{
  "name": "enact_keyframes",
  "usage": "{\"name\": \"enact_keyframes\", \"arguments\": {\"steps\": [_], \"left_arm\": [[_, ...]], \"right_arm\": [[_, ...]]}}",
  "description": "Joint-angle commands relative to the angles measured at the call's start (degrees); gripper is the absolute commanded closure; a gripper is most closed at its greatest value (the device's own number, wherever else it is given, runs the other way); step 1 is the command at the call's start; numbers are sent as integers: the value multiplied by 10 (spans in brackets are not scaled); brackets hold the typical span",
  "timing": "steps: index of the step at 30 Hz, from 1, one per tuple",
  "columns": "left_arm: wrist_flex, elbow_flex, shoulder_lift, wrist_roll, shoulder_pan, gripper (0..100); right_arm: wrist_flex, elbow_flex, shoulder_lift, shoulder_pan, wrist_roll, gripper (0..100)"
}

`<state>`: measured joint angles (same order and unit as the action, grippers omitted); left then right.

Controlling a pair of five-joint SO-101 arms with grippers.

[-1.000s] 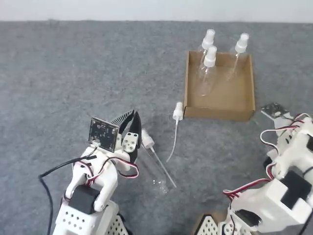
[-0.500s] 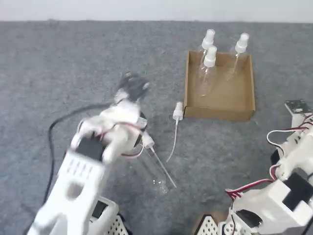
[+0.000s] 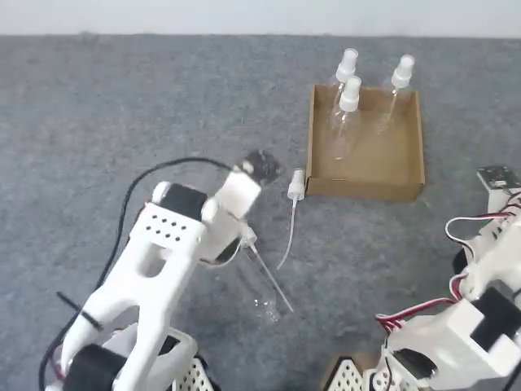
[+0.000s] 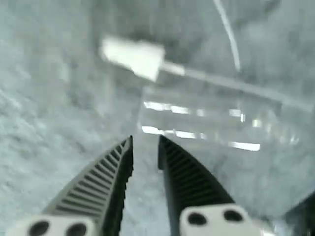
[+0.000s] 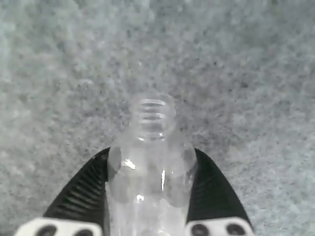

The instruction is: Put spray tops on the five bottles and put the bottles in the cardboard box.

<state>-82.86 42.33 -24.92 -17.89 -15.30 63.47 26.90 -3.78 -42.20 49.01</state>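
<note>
Now the right pincer [image 5: 151,156] is shut on a capless bottle [image 5: 150,182]. Left pincer [image 4: 145,141] is set narrow w/ nothing in it, near a lying bottle [image 3: 262,295], low-middle of the desk [image 3: 98,106]. 3 capped bottles [image 3: 346,122] are seen in the cardboard box [image 3: 407,186], upper right.

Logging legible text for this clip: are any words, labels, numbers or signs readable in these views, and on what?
No text can be read in any view.
On the cardboard box: plain brown, no print.
On the capped bottles in the box: clear, no labels.
On the bottle held in the right tool: clear, no label.
On the small board atop an arm: any markings are too small to read.
</note>
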Motion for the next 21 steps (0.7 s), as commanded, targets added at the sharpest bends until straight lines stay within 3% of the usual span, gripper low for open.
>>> {"name": "enact_keyframes", "arguments": {"steps": [1,5,11,14,21], "left_arm": [[-9,57,-66,-47,19,958],[17,116,-114,-86,54,959],[123,176,-80,-108,55,959],[160,162,-42,-104,25,959],[211,80,76,-12,-81,959]], "right_arm": [[-2,-32,41,-2,-6,989],[7,-31,41,-2,-6,989],[26,-33,44,-2,-6,989],[26,-33,44,-2,-6,989],[26,-33,44,-2,-6,989]]}}
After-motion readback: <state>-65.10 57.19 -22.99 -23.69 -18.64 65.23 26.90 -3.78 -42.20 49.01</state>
